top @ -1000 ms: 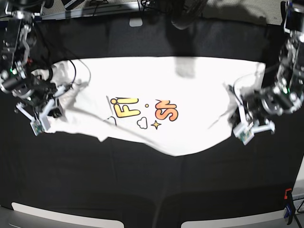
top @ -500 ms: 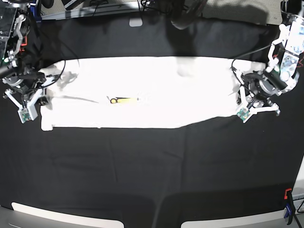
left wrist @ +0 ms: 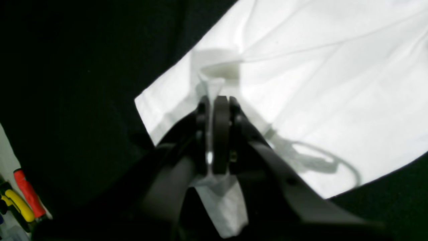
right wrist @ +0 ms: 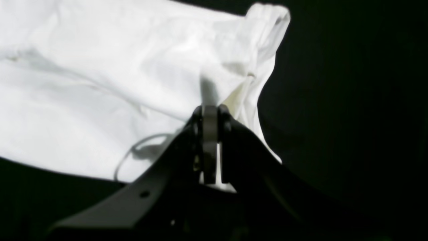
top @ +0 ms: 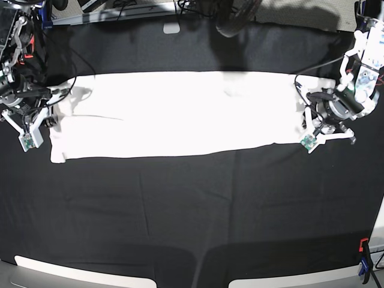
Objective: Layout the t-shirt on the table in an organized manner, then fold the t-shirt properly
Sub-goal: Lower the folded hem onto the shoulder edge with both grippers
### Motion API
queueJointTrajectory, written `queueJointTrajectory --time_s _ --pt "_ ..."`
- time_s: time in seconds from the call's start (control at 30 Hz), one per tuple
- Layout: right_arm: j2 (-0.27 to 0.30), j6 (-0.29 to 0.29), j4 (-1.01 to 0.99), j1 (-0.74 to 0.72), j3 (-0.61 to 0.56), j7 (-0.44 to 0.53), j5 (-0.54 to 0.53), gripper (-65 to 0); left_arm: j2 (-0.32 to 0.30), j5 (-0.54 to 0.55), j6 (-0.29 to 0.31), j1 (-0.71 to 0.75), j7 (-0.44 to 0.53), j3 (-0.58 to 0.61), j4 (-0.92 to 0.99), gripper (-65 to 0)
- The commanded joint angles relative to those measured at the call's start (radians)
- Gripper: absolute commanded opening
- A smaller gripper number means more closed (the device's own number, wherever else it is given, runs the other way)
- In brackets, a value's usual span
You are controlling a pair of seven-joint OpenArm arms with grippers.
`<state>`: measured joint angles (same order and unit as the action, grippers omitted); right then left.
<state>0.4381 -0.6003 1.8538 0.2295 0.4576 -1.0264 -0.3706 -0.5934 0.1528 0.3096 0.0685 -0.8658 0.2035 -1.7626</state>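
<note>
Base view: t-shirt (top: 180, 114) long axis sideways, plain white up.

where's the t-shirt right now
In the base view the t-shirt lies as a long white band across the far half of the table, pinched between the left gripper and right gripper.

Both arms (top: 354, 90) are black and silver-white with looped black cables, ending in dark, matte, rounded jaws.

far edge: grey floor strip (top: 120, 9), cables | near edge: pale panels (top: 72, 273)
</note>
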Motion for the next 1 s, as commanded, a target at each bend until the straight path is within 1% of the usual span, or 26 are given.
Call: queueJointTrajectory --time_s 0.0,0.1,0.17,0.2,0.23,0.27,0.3,0.33,0.37,0.4,0.47,0.57,0.67,0.8,0.87,0.93,0.97 --pt "0.018 -0.017 0.018 -0.01 0.009 -0.003 -0.008 -65.0 -0.014 -0.002 -0.011 -0.016 0.002 -0.008 -0.018 -65.0" --pt "0.019 -0.045 0.018 -0.011 0.009 -0.065 -0.008 -65.0 -0.014 0.034 -0.011 -0.016 -0.013 -0.008 -0.018 -65.0" --pt "0.019 -0.047 0.018 -0.01 0.009 -0.1 -0.007 -65.0 -0.014 0.078 -0.01 -0.016 -0.021 -0.008 -0.018 -52.9" --pt "0.019 -0.047 0.018 -0.01 0.009 -0.1 -0.003 -65.0 -0.014 0.097 -0.011 -0.016 -0.029 -0.008 -0.018 -46.4" --pt "0.019 -0.047 0.018 -0.01 0.009 -0.1 -0.002 -63.0 -0.014 0.114 -0.01 -0.016 -0.04 -0.008 -0.018 -41.0" --pt "0.019 -0.047 0.018 -0.011 0.009 -0.1 -0.001 -55.4 -0.014 0.121 -0.01 -0.016 -0.053 -0.008 -0.018 -36.7" --pt "0.019 -0.047 0.018 -0.011 0.009 -0.1 -0.001 -48.1 -0.014 0.121 -0.01 -0.016 -0.064 -0.008 -0.018 -33.9" --pt "0.019 -0.047 0.018 -0.011 0.009 -0.1 0.0 -42.1 -0.014 0.12 -0.01 -0.016 -0.078 -0.008 -0.018 -32.2" --pt "0.019 -0.047 0.018 -0.01 0.009 -0.1 0.0 -38.3 -0.014 0.117 -0.007 -0.016 -0.093 -0.008 -0.018 -31.9" --pt "0.019 -0.047 0.018 -0.011 0.009 -0.1 0.004 -36.8 -0.016 0.117 0.005 -0.016 -0.105 -0.008 -0.018 -31.9" --pt "0.021 -0.047 0.018 -0.011 0.009 -0.1 0.025 -36.8 -0.024 0.119 0.051 -0.015 -0.111 -0.008 -0.019 -31.9" --pt "0.031 -0.046 0.018 -0.01 0.015 -0.1 0.081 -36.8 -0.039 0.119 0.077 -0.013 -0.103 -0.008 -0.019 -31.9" --pt "0.05 -0.043 0.018 -0.011 0.045 -0.099 0.079 -36.9 -0.042 0.118 0.077 -0.013 -0.101 -0.008 -0.019 -31.9" --pt "0.055 -0.042 0.018 -0.011 0.094 -0.099 0.07 -36.9 -0.042 0.107 0.08 -0.013 -0.036 -0.008 -0.019 -31.9" --pt "0.055 -0.042 0.018 -0.011 0.113 -0.099 0.041 -36.9 -0.042 0.091 0.08 -0.013 0.005 -0.008 -0.019 -31.9" --pt "0.055 -0.042 0.018 -0.011 0.127 -0.099 0.001 -36.9 -0.042 0.083 0.08 -0.013 0.015 -0.007 -0.019 -32.5" --pt "0.055 -0.042 0.018 -0.011 0.132 -0.099 -0.01 -36.9 -0.042 0.082 0.084 -0.013 0.013 -0.007 -0.019 -34.1"
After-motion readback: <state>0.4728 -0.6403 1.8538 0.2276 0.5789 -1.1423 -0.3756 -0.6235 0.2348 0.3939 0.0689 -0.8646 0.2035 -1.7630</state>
